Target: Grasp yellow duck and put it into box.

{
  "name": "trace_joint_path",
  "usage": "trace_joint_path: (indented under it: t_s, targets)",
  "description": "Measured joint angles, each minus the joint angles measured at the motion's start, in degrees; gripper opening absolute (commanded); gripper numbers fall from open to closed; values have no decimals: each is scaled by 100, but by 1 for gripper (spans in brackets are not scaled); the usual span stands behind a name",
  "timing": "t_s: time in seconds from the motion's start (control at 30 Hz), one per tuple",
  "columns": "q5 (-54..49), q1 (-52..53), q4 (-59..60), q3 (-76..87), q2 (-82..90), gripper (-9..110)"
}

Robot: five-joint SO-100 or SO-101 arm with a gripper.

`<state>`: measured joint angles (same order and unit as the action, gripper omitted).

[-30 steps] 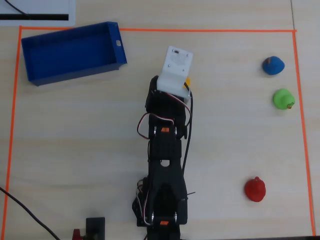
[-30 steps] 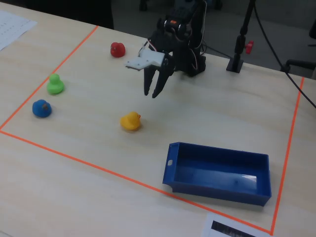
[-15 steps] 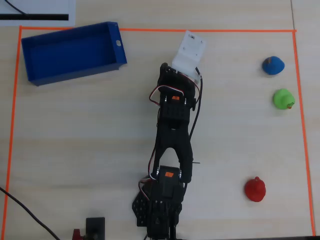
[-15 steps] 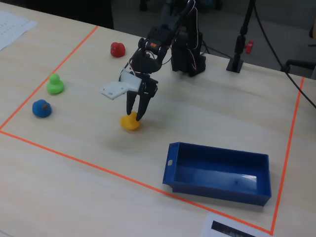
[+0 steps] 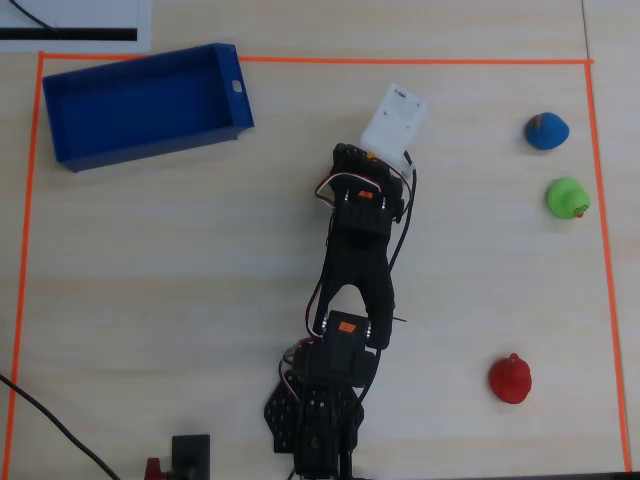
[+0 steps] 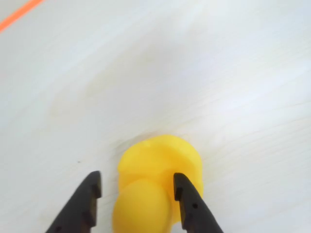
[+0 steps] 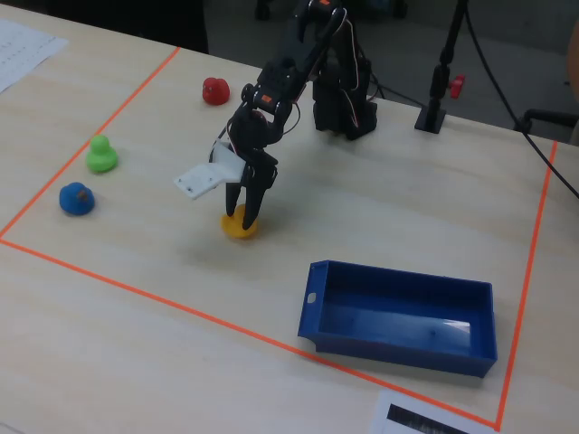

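1. Now the gripper (image 6: 137, 187) straddles the yellow duck (image 6: 158, 182), its black fingers (image 6: 187, 201) apart on either side of the toy.
2. Duck sits on the table (image 7: 136, 271), well apart from the box (image 7: 403, 316), inside the orange tape (image 7: 172, 307).

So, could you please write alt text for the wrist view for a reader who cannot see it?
A yellow duck sits on a pale wooden table between the two black fingers of the open claw, which reaches in from the bottom edge. A short strip of orange tape crosses the top left corner.
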<state>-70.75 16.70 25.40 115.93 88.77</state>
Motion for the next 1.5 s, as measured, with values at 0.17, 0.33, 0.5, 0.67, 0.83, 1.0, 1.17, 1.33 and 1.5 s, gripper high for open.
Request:
trace_joint_path:
  t_s: [0.17,0.33,0.5,0.67,0.83,1.0,1.17,1.33,1.5]
  targets:
    - [-255,53,18,-18,-114,0]
    - [-308,79,26,-62,-114,0]
    - [-53,158,132,-211,-123,0]
    - [396,62,1134,-686,519,0]
    - [721,-879,2663,-949,2039,0]
    - [1081,-2268,4236,-765,3665,0]
    - [1521,-3516,5089,-431,4359,0]
    - [1828,-4518,5546,-1582,3138,0]
    - [1898,-4825,5678,-4017,1020,0]
